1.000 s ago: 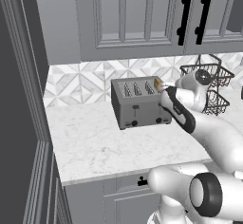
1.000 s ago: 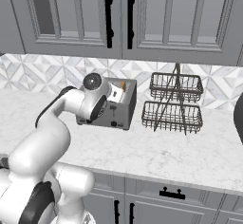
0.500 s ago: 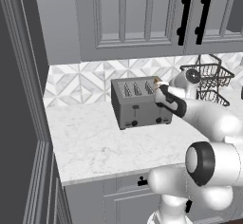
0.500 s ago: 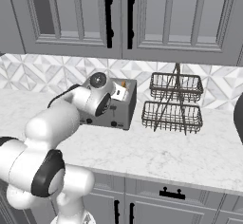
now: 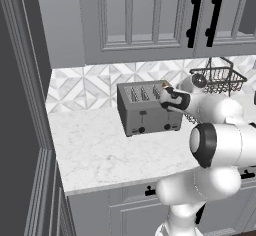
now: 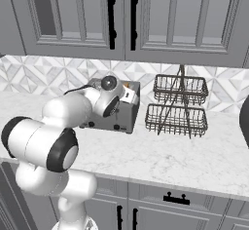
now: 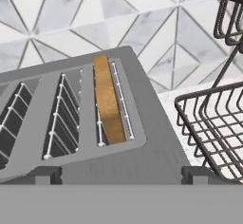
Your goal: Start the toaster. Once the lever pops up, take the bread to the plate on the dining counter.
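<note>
Bread handling: judged light, stiff and crumbly-crusted; a firm pinch could dent it, a loose one could let it slip.
Hold point: the exposed top edge of the bread [image 7: 109, 102], one finger on each broad face, then a straight lift out of the slot.
Bread look: golden-tan slice with a darker crust edge, seen end-on as a narrow strip.
Bread place: sunk in the rightmost slot of the toaster [image 5: 148, 109], the top edge about level with the slot rim; the other three slots look empty.
Toaster look: boxy brushed grey metal, four slots with wire guides, black knobs and levers on the front.
Toaster place: on the countertop [image 5: 107, 150], against the tiled wall, a wire basket rack [image 6: 177, 106] just beside it.
Gripper: the gripper [image 5: 167, 96] hangs over the toaster's right end, jaws spread wide, holding nothing.
</note>
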